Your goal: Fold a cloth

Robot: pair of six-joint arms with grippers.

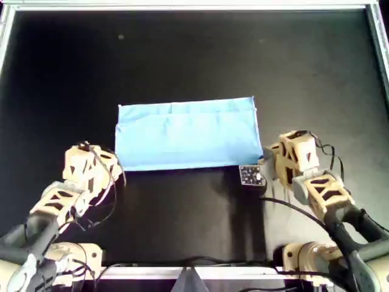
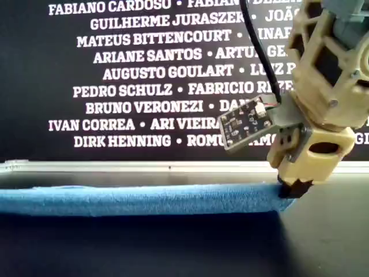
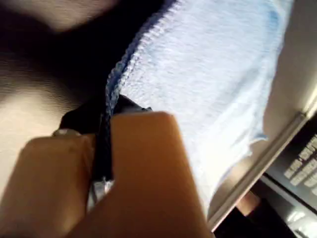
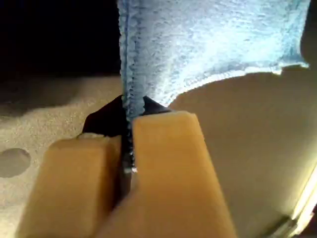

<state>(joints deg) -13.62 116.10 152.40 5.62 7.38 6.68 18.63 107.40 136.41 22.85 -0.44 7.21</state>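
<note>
The pale blue cloth (image 1: 188, 134) lies as a flat rectangle on the black table (image 1: 182, 55), with a second layer showing along its far edge. My first gripper (image 3: 104, 148) is shut on the cloth's hem (image 3: 208, 74). It is the arm at the overhead view's right (image 1: 262, 160), at the cloth's near right corner. In the exterior view it (image 2: 294, 188) pinches the end of the cloth (image 2: 144, 199). My second gripper (image 4: 128, 144) is shut on the cloth's edge (image 4: 208, 44), at the near left corner in the overhead view (image 1: 115, 160).
A small circuit board (image 1: 250, 175) hangs off the first gripper and shows in the exterior view (image 2: 245, 124). A metal rail (image 1: 182, 6) borders the table. A black banner with white names (image 2: 144, 75) stands behind the far rail. Cables trail from both arms.
</note>
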